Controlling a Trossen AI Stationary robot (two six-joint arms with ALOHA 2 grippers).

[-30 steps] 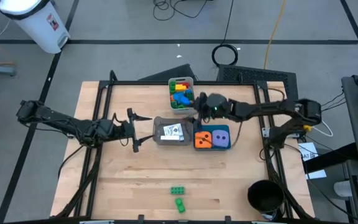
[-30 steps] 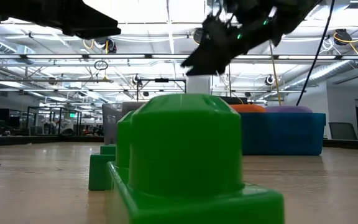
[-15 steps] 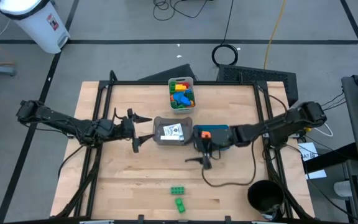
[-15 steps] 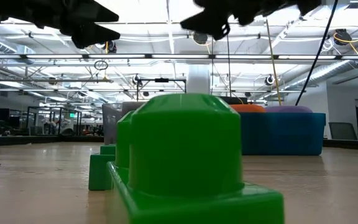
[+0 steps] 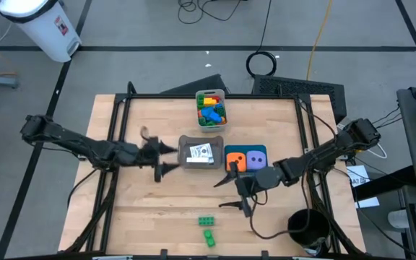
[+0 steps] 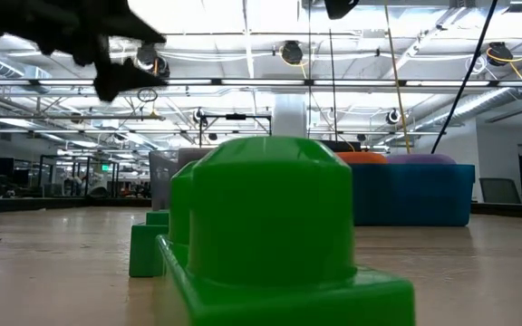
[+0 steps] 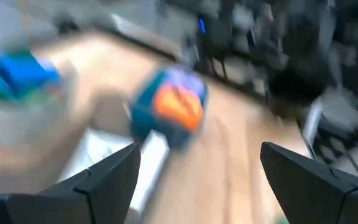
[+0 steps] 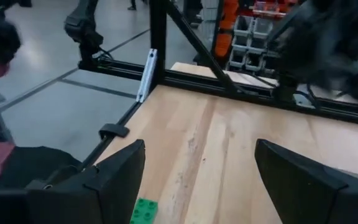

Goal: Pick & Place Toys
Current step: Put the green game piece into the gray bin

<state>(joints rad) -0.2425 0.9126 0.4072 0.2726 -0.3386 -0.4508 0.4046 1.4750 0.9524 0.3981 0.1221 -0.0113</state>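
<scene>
Swinging away from the brick bin (image 5: pixel 210 109), the right gripper (image 5: pixel 234 193) now hovers wide and empty just short of two green bricks (image 5: pixel 207 229), probably its next pick; the left gripper (image 5: pixel 154 153), also wide, waits beside the grey bin (image 5: pixel 186 162).

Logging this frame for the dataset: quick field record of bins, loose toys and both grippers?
left gripper: open, empty, beside grey bin
right gripper: open, empty, above bare table, short of the green bricks
loose toys: two green bricks at near table edge
teal bin: orange and purple dice
pale grey bin: mixed bricks
grey bin: white-edged card
</scene>
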